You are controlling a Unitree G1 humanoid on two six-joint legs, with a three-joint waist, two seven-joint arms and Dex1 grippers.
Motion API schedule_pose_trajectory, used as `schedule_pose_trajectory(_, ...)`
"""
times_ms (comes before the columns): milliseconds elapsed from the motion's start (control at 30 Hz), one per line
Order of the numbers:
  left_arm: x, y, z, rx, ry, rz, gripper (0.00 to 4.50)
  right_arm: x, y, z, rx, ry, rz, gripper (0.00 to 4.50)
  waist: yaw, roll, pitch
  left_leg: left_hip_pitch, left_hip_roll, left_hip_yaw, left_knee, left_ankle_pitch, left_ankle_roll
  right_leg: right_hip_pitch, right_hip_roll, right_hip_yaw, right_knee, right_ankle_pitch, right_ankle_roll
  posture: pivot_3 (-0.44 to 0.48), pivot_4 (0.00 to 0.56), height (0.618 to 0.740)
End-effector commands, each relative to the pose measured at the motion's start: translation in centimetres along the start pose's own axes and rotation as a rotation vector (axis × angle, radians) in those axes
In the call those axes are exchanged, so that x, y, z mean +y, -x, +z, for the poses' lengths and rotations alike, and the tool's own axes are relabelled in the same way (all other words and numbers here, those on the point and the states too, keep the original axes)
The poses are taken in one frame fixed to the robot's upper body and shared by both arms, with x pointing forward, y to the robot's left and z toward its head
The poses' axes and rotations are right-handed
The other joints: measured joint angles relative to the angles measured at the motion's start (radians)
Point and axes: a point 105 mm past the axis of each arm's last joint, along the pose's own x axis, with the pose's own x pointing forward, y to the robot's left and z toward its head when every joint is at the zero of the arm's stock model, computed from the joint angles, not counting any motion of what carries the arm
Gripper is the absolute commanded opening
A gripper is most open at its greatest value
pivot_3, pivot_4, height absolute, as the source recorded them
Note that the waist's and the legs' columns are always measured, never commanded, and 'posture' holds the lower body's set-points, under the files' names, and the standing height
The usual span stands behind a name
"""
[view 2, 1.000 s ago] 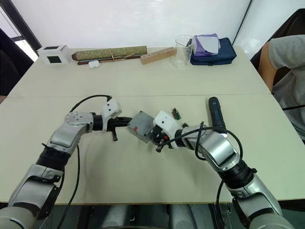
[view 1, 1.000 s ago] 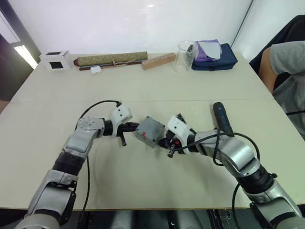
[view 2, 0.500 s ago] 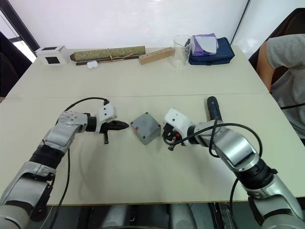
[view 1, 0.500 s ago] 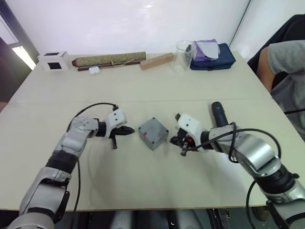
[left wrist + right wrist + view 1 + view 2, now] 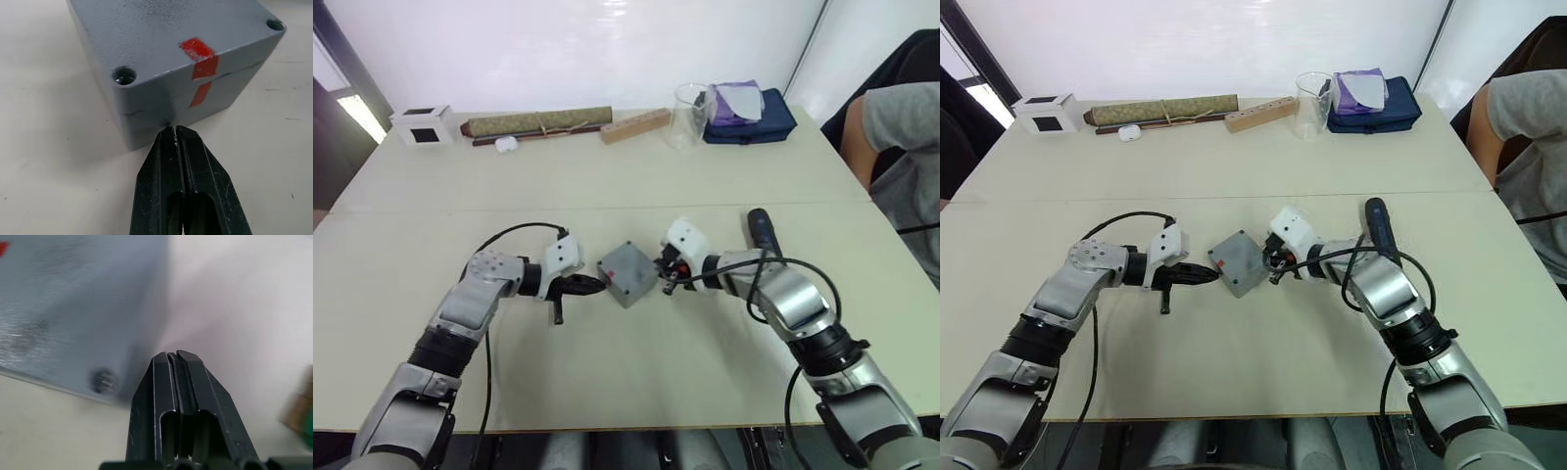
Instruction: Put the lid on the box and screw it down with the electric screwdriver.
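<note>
Item: grey box (image 5: 626, 273) with lid (image 5: 171, 34) already seated, red marks aligned across the seam, resting mid-worktop (image 5: 607, 372) between the left gripper (image 5: 176, 133), jaws closed and empty with tips at the box's side wall, and the right gripper (image 5: 176, 355), jaws likewise closed and empty at the opposite side. Lidding appears done; screwing remains, with the electric screwdriver (image 5: 764, 232) lying ungrasped beyond the right gripper from the box. Surroundings: pale worktop against a white wall, far edge behind the box carrying a white box (image 5: 424, 123), rolled mat (image 5: 540, 121), wooden block (image 5: 635, 124), clear beaker (image 5: 690, 115) and blue pouch (image 5: 749, 121); a seated person (image 5: 901, 137) is at the right edge.
</note>
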Motion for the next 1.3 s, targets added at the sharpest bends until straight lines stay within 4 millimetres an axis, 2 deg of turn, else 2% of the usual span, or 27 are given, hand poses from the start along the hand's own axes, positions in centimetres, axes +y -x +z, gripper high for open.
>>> schedule_pose_trajectory(33, 0.3, 0.1, 1.6, -0.019, -0.064, 0.005, 0.00, 1.8, 0.0, 1.0, -0.043, 0.026, 0.058, 0.06, 0.001, 0.000, 0.000, 0.000, 0.000, 0.000, 0.000, 0.000, 0.000, 0.000, 0.000, 0.000, 0.000, 0.000, 0.000, 0.000, 0.150, 0.736)
schedule_pose_trajectory(267, 0.3, 0.4, 1.6, -0.009, -0.079, 0.006, 0.00, 3.6, 0.4, 0.9, -0.045, 0.008, 0.107, 0.06, -0.001, 0.000, 0.000, 0.000, 0.000, 0.000, 0.000, 0.000, 0.000, 0.000, 0.000, 0.000, 0.001, 0.000, 0.000, 0.000, 0.150, 0.736)
schedule_pose_trajectory(700, 0.1, 1.6, 1.2, 0.019, -0.081, 0.005, 0.00, 3.9, 0.5, 0.9, -0.033, 0.028, 0.097, 0.06, -0.001, 0.000, 0.000, 0.000, 0.000, 0.000, 0.002, 0.000, 0.000, 0.000, 0.000, 0.000, 0.002, 0.000, 0.000, 0.000, 0.150, 0.736)
schedule_pose_trajectory(800, -0.1, 2.4, 1.7, 0.013, -0.092, 0.007, 0.00, 2.6, 1.4, 1.4, -0.067, 0.050, 0.007, 0.06, -0.001, 0.000, 0.000, 0.000, 0.000, 0.000, 0.003, 0.000, 0.000, 0.000, 0.000, 0.000, 0.003, 0.000, 0.000, 0.000, 0.150, 0.736)
schedule_pose_trajectory(900, -0.4, 3.8, 3.3, -0.024, -0.118, 0.003, 0.00, 0.1, 3.8, 2.8, -0.180, 0.039, -0.166, 0.06, 0.000, 0.000, 0.000, 0.000, 0.000, 0.000, 0.003, 0.000, 0.000, 0.000, 0.000, 0.000, 0.003, 0.000, 0.000, 0.000, 0.150, 0.736)
schedule_pose_trajectory(1033, -0.2, 4.9, 6.7, -0.120, -0.139, 0.028, 0.00, -1.3, 6.8, 2.8, -0.248, 0.048, -0.290, 0.06, 0.006, 0.000, 0.000, 0.000, 0.000, -0.001, 0.006, 0.000, 0.000, 0.001, 0.000, 0.000, 0.005, 0.000, 0.000, 0.000, 0.150, 0.736)
schedule_pose_trajectory(1067, -0.2, 5.1, 7.5, -0.141, -0.145, 0.030, 0.00, -1.5, 7.3, 2.7, -0.252, 0.037, -0.307, 0.66, 0.008, 0.000, 0.000, 0.000, 0.000, -0.001, 0.007, 0.000, 0.000, 0.001, 0.000, 0.000, 0.005, 0.000, 0.000, 0.000, 0.150, 0.736)
schedule_pose_trajectory(1100, -0.2, 5.1, 8.2, -0.161, -0.153, 0.033, 0.00, -1.7, 7.8, 2.5, -0.267, -0.007, -0.314, 0.81, 0.006, 0.000, 0.000, 0.000, 0.000, -0.001, 0.007, 0.000, 0.000, 0.002, 0.000, 0.000, 0.005, 0.000, 0.000, 0.000, 0.150, 0.736)
schedule_pose_trajectory(1200, -0.4, 4.8, 9.8, -0.204, -0.171, 0.029, 0.00, -2.6, 8.8, 1.5, -0.263, -0.059, -0.372, 1.94, 0.004, 0.000, 0.000, 0.000, 0.000, -0.001, 0.008, 0.000, 0.000, 0.002, 0.000, 0.000, 0.006, 0.000, 0.000, 0.000, 0.150, 0.736)
schedule_pose_trajectory(1300, -0.6, 4.3, 10.4, -0.218, -0.179, 0.018, 0.00, -3.2, 9.1, 0.8, -0.248, -0.080, -0.413, 3.04, -0.001, 0.000, 0.000, 0.001, 0.000, -0.001, 0.008, 0.000, 0.000, 0.002, 0.000, 0.000, 0.007, 0.000, 0.000, 0.000, 0.150, 0.736)
